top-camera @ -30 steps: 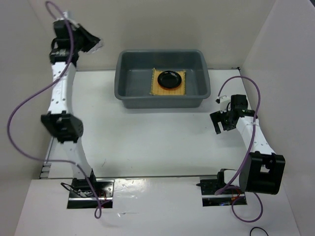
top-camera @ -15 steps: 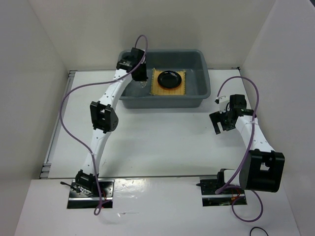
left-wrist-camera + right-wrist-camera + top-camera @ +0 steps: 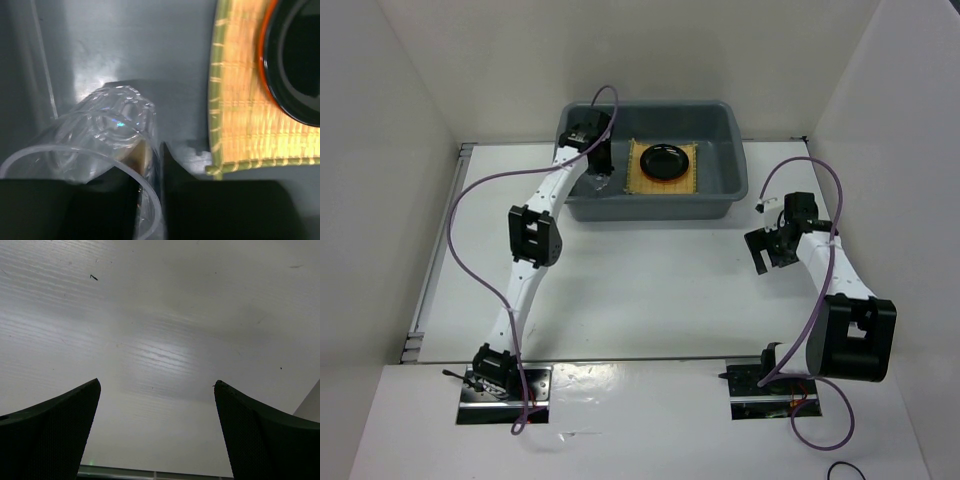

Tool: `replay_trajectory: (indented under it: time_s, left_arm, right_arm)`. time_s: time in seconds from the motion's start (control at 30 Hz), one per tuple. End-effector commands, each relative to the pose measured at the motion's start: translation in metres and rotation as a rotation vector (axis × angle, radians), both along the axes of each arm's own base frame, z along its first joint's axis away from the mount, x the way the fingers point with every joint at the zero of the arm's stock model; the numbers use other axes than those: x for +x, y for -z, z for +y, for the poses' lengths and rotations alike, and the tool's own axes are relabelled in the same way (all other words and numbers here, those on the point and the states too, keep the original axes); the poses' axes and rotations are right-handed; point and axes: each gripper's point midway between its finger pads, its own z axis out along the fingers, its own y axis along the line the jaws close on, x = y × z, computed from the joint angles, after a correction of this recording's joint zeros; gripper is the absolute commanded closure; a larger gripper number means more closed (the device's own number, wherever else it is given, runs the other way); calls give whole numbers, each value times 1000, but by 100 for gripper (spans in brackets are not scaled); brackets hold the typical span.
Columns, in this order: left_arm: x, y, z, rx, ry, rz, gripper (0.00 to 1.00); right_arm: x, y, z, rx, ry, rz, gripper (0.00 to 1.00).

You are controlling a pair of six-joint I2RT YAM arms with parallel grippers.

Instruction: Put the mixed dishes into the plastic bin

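Two arm bases sit on metal plates on a glossy strip at the near edge of the white counter [image 3: 640, 290]. Plain pale panels close in the space: a left wall [image 3: 380, 200], a right wall [image 3: 905, 130] and a back wall [image 3: 650, 45].

On the right side, the right jaws hang over bare counter, spread wide with nothing between them. The right wrist view shows the matte, faintly streaked surface with a few dark specks.

The left arm [image 3: 532, 235], trailing a purple cable [image 3: 460, 230], reaches across the counter into the grey bin [image 3: 720, 198], which stands at the far edge against the back wall. The left jaws are nearly closed, pinching the wall of the clear cup [image 3: 100, 140] near its rim. The cup is tilted, its base towards the bin floor, in the left part of the bin; whether it touches the floor cannot be told.

Just right of the cup, the woven mat [image 3: 245, 100] lies flat on the bin floor. On it sits the orange dish [image 3: 262, 55], with the black dish [image 3: 300, 60] nested inside it.
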Motion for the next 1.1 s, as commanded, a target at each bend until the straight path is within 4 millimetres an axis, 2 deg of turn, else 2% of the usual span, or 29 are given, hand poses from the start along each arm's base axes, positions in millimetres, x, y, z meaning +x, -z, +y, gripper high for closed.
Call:
replay_trajectory:
  time_s: [0.0, 0.07, 0.1, 0.13, 0.17, 0.2, 0.23, 0.27, 0.33, 0.37, 0.4, 0.43, 0.47, 0.53, 0.57, 0.6, 0.63, 0.7, 0.73, 0.8, 0.83, 0.9, 0.93, 0.97, 1.0, 1.03, 1.07]
  left_arm:
    - [11, -19, 4, -28, -5, -55, 66]
    - [14, -30, 6, -29, -25, -81, 46]
    - [13, -43, 8, -25, -33, -98, 24]
    - [15, -54, 11, -22, -55, -124, 14]
    - [17, -80, 13, -29, -64, -175, 6]
    - [17, -95, 15, -32, -71, -203, 0]
    - [18, -111, 23, -34, -89, -233, 0]
    - [14, -138, 34, -27, -104, -274, 0]
    - [13, -176, 61, -36, -152, -341, 0]
    - [4, -211, 75, -48, -172, -391, 0]
    - [-1, -232, 90, -62, -202, -425, 0]
    - [-5, -244, 121, -53, -252, -434, 0]
    - [-22, -283, 132, -90, -258, -492, 0]
    - [-38, -307, 157, -119, -283, -516, 0]
    - [-57, -321, 177, -138, -303, -514, 0]
    - [-67, -324, 185, -142, -309, -507, 0]
    - [-76, -326, 193, -157, -324, -498, 0]
    - [-103, -320, 186, -165, -290, -450, 0]
    - [-129, -345, 185, -171, -285, -507, 0]
    - [-153, -329, 166, -139, -224, -480, 0]
    - [-177, -305, 163, -104, -195, -444, 0]
    - [-203, -275, 153, -100, -157, -394, 0]
    - [-227, -282, 152, -114, -146, -436, 0]
    - [-241, -241, 149, -122, -143, -352, 0]
    - [-252, -234, 146, -136, -128, -354, 0]
    - [-271, -252, 145, -167, -125, -440, 0]
    - [-282, -238, 142, -200, -133, -428, 0]
  right_arm:
    - [5, 2, -1, -10, 14, -11, 1]
    - [4, 2, -2, -17, 29, -10, 1]
    - [4, 2, -2, -17, 29, -10, 1]
    - [4, 2, -4, -26, 33, -9, 1]
    - [4, 2, -4, -26, 33, -9, 1]
    - [4, 2, -4, -22, 42, -9, 1]
    - [7, -1, -4, -23, 42, -19, 1]
    - [6, -2, -9, -46, 53, -16, 1]
    - [8, -4, -18, -82, 127, -31, 1]
    - [11, -8, -32, -147, 179, -53, 1]
    - [12, -10, -36, -168, 200, -62, 1]
    - [16, -17, -43, -185, 221, -80, 1]
    - [20, -23, -44, -185, 223, -97, 1]
    - [28, -41, -50, -178, 230, -137, 1]
    - [41, -63, -46, -151, 204, -183, 1]
    - [46, -78, -47, -140, 196, -216, 1]
    - [59, -106, -49, -130, 199, -283, 1]
    - [69, -133, -46, -112, 185, -344, 1]
    - [78, -158, -48, -117, 187, -406, 1]
    - [85, -186, -51, -133, 216, -486, 1]
    - [90, -208, -53, -153, 240, -551, 1]
    - [93, -220, -48, -135, 245, -583, 1]
    - [93, -222, -42, -124, 229, -584, 1]
    - [96, -228, -35, -105, 219, -600, 1]
    - [93, -229, -35, -105, 219, -600, 1]
    - [94, -229, -28, -87, 206, -602, 1]
    - [95, -229, -27, -80, 200, -602, 1]
